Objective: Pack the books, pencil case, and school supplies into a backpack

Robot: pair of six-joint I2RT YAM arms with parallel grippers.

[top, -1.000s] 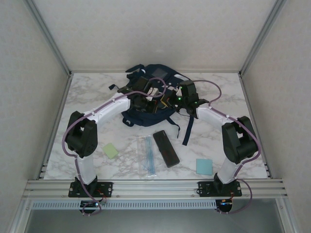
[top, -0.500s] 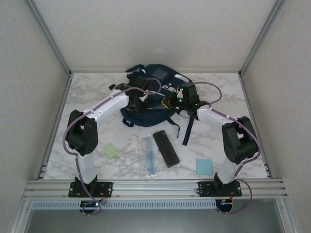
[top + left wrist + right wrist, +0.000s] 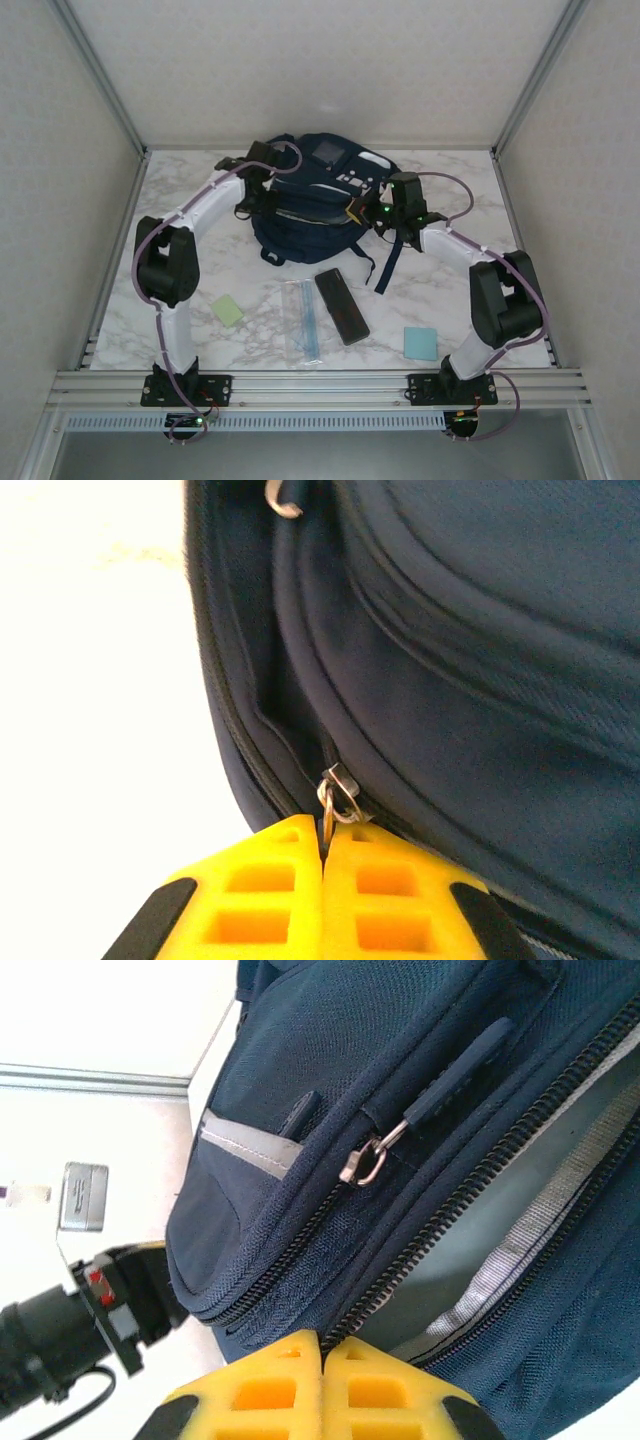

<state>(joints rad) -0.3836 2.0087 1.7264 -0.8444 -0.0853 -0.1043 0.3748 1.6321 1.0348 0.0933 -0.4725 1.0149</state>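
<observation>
Backpack (image 3: 318,205) of navy woven fabric lies soft and rounded at the far middle of the marble-patterned tabletop (image 3: 470,185). It has a grey patch (image 3: 332,153) on top, and dark straps (image 3: 385,265) hang toward the near side.

The left pincer (image 3: 260,203) sits at the backpack's left flank. In its wrist view the ribbed yellow fingertips (image 3: 270,880) are pressed together on the small metal zip ring (image 3: 338,798), which vanishes between them beside a padded seam.

The right pincer (image 3: 356,210) is at the right flank. Seen from its own wrist, this pincer (image 3: 322,1342) is pressed together against the toothed zip edge of the backpack (image 3: 330,1080); whether cloth is caught between the tips cannot be told. Beside that edge the main pocket gapes, showing smooth grey lining (image 3: 470,1250) and a pale woven band. A second zip with a flat fabric tab (image 3: 455,1075) and a steel ring runs alongside.

Nearer the arm bases, just in front of the backpack, lies the long black pencil case (image 3: 341,306). The clear bluish ruler (image 3: 303,322) is just beside it on its left. A pale green square pad (image 3: 227,310) lies farther left and a light blue square pad (image 3: 421,342) to the right.
</observation>
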